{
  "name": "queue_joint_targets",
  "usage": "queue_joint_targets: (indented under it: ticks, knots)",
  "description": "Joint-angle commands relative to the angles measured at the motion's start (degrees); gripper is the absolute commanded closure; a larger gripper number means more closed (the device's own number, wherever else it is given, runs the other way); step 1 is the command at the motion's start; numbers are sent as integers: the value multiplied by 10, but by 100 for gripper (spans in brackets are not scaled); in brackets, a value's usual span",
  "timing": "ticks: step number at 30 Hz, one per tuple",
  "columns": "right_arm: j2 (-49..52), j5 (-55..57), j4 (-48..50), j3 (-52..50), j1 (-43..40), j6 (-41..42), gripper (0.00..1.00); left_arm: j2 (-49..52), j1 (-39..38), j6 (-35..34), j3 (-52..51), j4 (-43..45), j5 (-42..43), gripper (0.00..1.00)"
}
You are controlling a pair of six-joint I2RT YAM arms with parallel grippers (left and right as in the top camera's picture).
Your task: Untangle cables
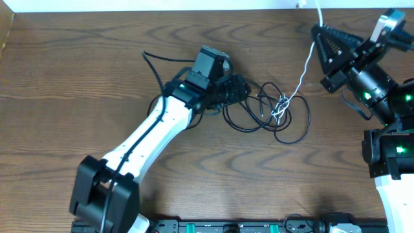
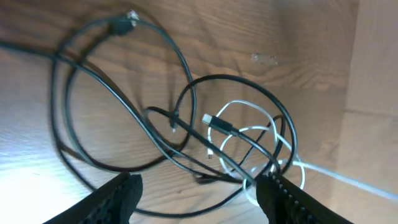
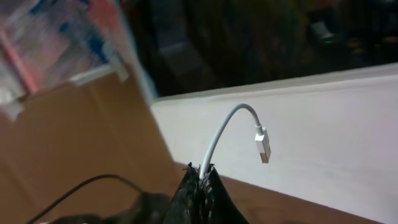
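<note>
My right gripper (image 3: 202, 175) is pinched tight on the white cable (image 3: 222, 129) just below its plug (image 3: 263, 144). My left gripper (image 2: 199, 186) hangs jaws apart above the tangled black cables (image 2: 224, 76), lying on the table (image 2: 311, 37) beneath it.

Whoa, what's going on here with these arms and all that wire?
Two robot arms are working on a tangle of cords on a brown wooden table. The right gripper is shut on one end of a thin white cable, with its small plug poking out past the fingers. That cable runs down into a knot among the thin black cables. The left gripper hovers open just above the tangle, holding nothing. The cords are not yet apart.
</note>
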Motion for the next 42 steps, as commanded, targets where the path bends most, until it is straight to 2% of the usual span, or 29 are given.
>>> queue_joint_targets:
  ticks: [1,3,5,6,11,17,18,19,20,26,30,36,42]
  knots:
    - [-2,-44,1,4,-3,-31,99,39,-15,-115,-1,29,69,36]
    - [-2,-48,1,4,-3,-36,99,48,-18,-151,-1,55,107,36]
    - [-2,-78,10,4,-3,-37,99,53,-22,-152,-1,45,90,44]
    - [-2,-87,14,4,-3,-37,99,57,-24,-160,-1,43,94,45]
    - [-2,-99,13,4,-3,-47,99,87,-29,-223,-1,68,101,45]
    - [-2,-102,11,4,-3,-47,99,125,-41,-246,-1,121,100,45]
    - [-2,-103,11,4,-3,-47,99,129,-42,-246,-1,129,100,50]
    - [-2,-104,11,4,-3,-47,99,132,-42,-246,-1,135,100,69]
    - [-2,-104,10,4,-3,-47,99,132,-42,-246,-1,135,100,92]
    - [-2,-102,-31,4,-3,-82,99,129,-22,-214,-1,134,136,93]
    - [-2,-66,-95,4,-13,-100,99,126,16,-175,-1,134,206,93]
    - [0,156,-246,4,-33,-103,99,126,85,-127,-1,135,371,92]
    - [26,283,-352,4,-33,-103,99,126,108,-116,-1,134,426,92]
